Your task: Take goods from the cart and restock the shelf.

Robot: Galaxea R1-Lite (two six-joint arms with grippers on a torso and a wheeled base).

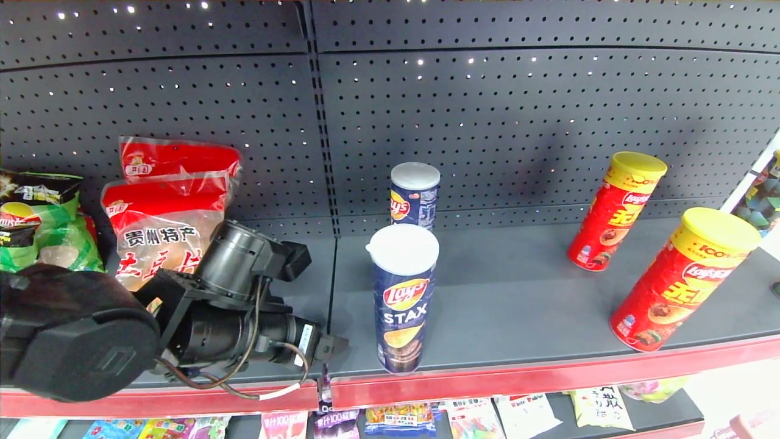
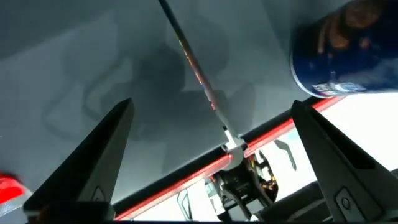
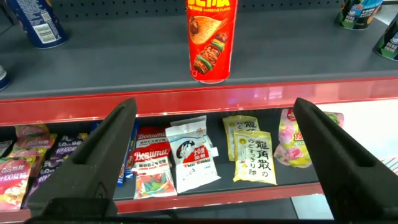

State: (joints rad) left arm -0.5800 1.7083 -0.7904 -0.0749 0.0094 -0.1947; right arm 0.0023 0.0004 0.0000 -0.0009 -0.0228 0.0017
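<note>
Two blue chip cans stand on the grey shelf (image 1: 518, 305): one near the front edge (image 1: 402, 299), one behind it (image 1: 414, 194). Two red chip cans with yellow lids stand to the right, one at the back (image 1: 615, 210) and one at the front (image 1: 685, 280). My left gripper (image 1: 332, 346) hangs low at the shelf's red front lip, left of the front blue can (image 2: 348, 56). Its fingers are open with nothing between them (image 2: 212, 104). My right gripper (image 3: 216, 102) is open and empty, facing the shelf front below a red can (image 3: 211, 37).
Red snack bags (image 1: 164, 207) and a green bag (image 1: 36, 225) fill the shelf's left end. Several snack packets (image 3: 193, 155) lie on the lower shelf. A perforated back wall (image 1: 518, 122) closes the shelf. Bare shelf lies between the blue and red cans.
</note>
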